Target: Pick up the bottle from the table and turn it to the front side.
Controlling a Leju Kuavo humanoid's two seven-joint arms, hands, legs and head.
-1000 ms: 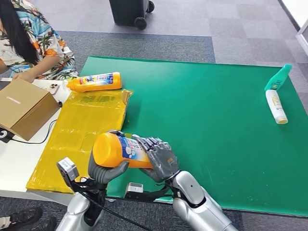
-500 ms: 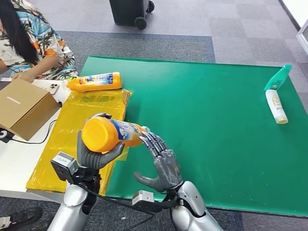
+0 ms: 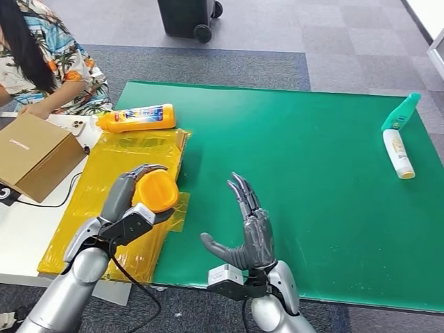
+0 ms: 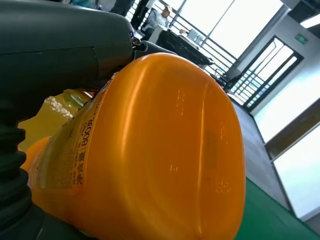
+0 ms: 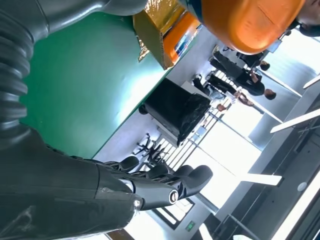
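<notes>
I saw the right robot hand (image 3: 250, 232) let go and open wide, so only my left robot hand (image 3: 125, 208) held the orange bottle (image 3: 156, 190) above the tabletop's (image 3: 314, 173) near left corner, ready to turn it.

Orange bottle (image 4: 151, 150) in left hand (image 4: 49, 55)

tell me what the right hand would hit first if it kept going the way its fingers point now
Probably nothing soon. The right hand is open, fingers aimed up and away over the bare green mat. The orange bottle in the left hand sits off to its side, outside that line, though depth is hard to judge.
</notes>
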